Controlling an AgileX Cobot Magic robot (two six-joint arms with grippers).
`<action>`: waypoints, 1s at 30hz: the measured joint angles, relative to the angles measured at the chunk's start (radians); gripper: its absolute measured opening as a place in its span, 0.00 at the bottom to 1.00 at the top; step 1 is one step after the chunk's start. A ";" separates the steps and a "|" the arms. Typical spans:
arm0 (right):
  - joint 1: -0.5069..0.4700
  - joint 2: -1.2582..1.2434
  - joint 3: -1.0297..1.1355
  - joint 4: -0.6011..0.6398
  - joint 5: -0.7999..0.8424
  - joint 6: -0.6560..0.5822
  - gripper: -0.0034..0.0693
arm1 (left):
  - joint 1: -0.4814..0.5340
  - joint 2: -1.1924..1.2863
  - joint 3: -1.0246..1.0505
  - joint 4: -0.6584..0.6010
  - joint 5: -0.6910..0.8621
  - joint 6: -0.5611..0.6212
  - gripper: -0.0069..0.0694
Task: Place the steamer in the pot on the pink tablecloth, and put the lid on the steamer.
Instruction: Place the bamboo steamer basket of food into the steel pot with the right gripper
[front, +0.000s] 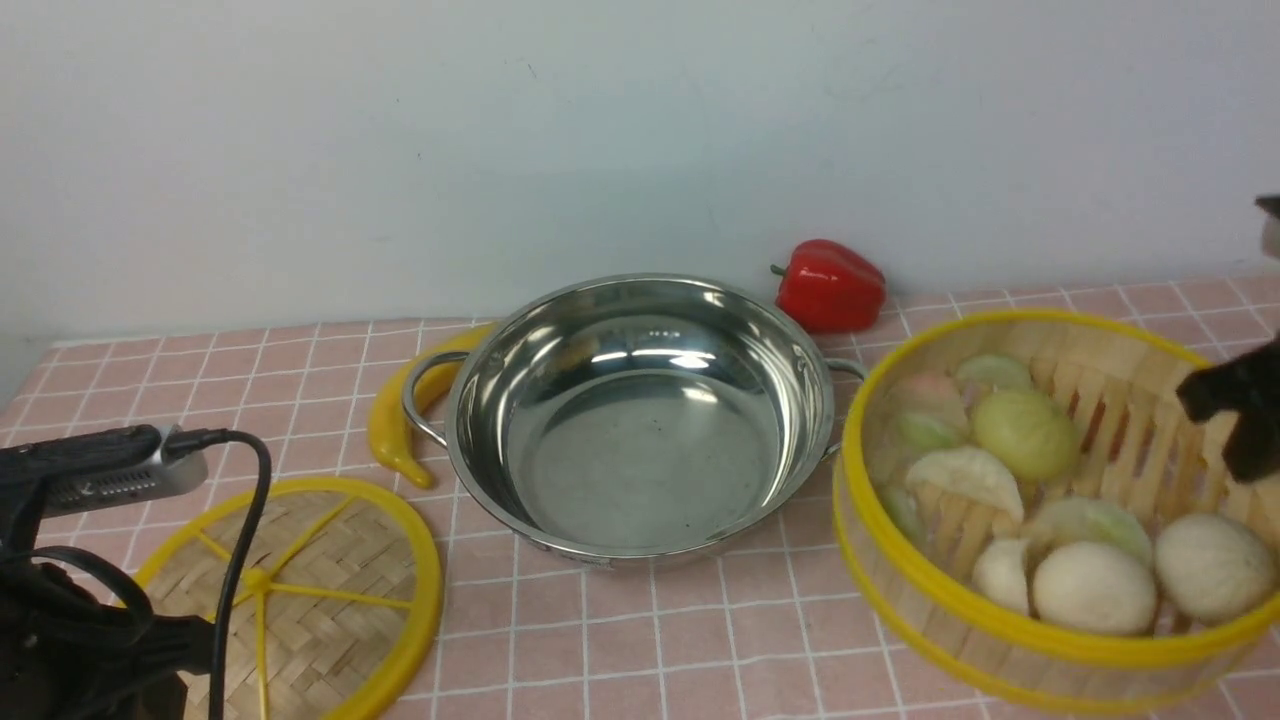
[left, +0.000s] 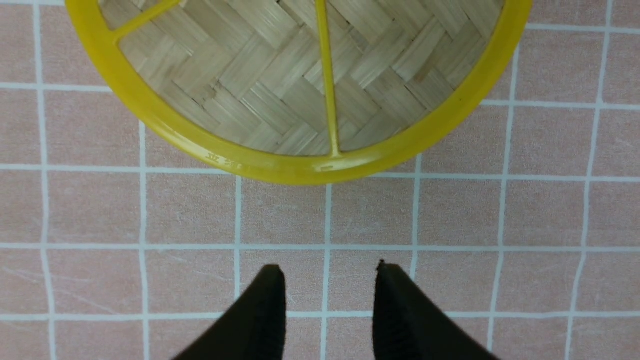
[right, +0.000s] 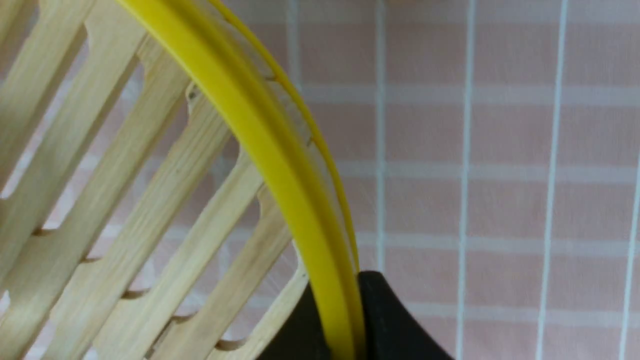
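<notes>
Looking forward from between our two arms, we see a pale wall (front: 640, 150) behind the pot, and under the pot the pink tablecloth (front: 600, 650), its thin white lines crossing the worktop in small squares. The pot (front: 650, 420) itself, our landmark, sits in the middle, shiny, upright and empty, its looped handles to either side. To the right of the pot and nearer to us is the steamer (front: 1000, 640), its yellow rim overlapping our view of the pot's right handle; we cannot tell whether its base touches the cloth. To the left of the pot, also nearer to us, the lid (front: 330, 600) lies flat with its spokes and hub facing up, partly hidden by our left arm (front: 90, 620) and its black cable (front: 240, 560). On that same side of the pot, our left pincer (left: 328, 280) stands moderately open over the cloth, beside the lid. To the right of the pot, our right pincer (right: 340, 290) is narrow, holding the steamer's rim with one finger inside and one outside. Just behind the pot's left handle rests a yellow banana (front: 392, 430), and behind the pot to the right is a red pepper (front: 830, 288). Right of the pot, inside the steamer, we make out round white buns (front: 1095, 588), a yellow-green ball (front: 1025, 433) and a pale crescent-shaped dumpling (front: 970, 478).
</notes>
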 joint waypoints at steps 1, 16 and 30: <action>0.021 0.013 -0.057 0.007 0.010 0.005 0.12 | 0.000 0.000 0.000 0.000 0.000 0.001 0.41; 0.373 0.665 -0.919 0.031 0.050 0.155 0.12 | 0.000 0.000 0.000 0.000 -0.024 0.004 0.41; 0.392 0.876 -0.985 -0.053 0.063 0.176 0.12 | 0.000 0.002 0.000 0.000 -0.027 0.003 0.41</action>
